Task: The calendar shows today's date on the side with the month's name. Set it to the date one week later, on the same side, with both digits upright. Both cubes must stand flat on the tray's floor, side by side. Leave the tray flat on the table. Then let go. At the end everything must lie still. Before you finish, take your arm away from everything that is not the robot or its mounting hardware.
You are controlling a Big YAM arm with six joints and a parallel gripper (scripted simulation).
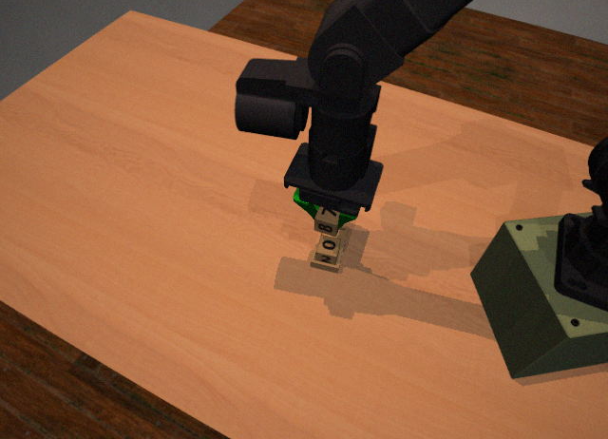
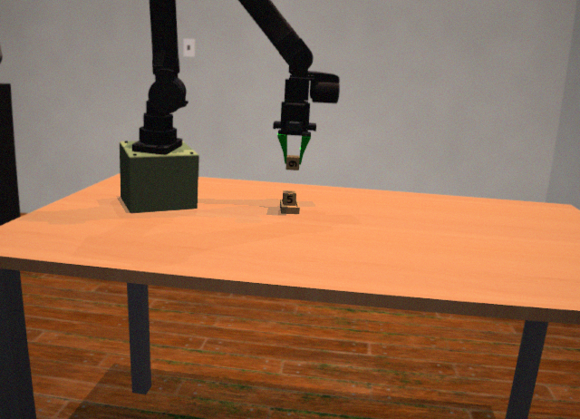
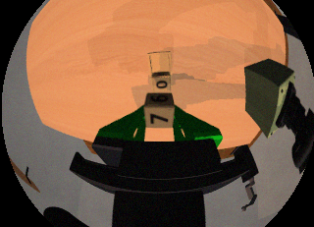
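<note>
Exterior view: the hand (image 2: pixel 293 160) pinches one cube (image 2: pixel 293 162) above the tray (image 2: pixel 290 210).

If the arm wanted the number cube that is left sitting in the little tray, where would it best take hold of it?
Probably by two opposite upright side faces of the cube in the tray, coming straight down from above. It stands upright and well above the low tray rim, with the spot beside it vacant. The gripper is shut on the other cube, held high in just that way.

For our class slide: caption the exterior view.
Gripper holds one number cube high above the tray, where the other cube stands.
</note>
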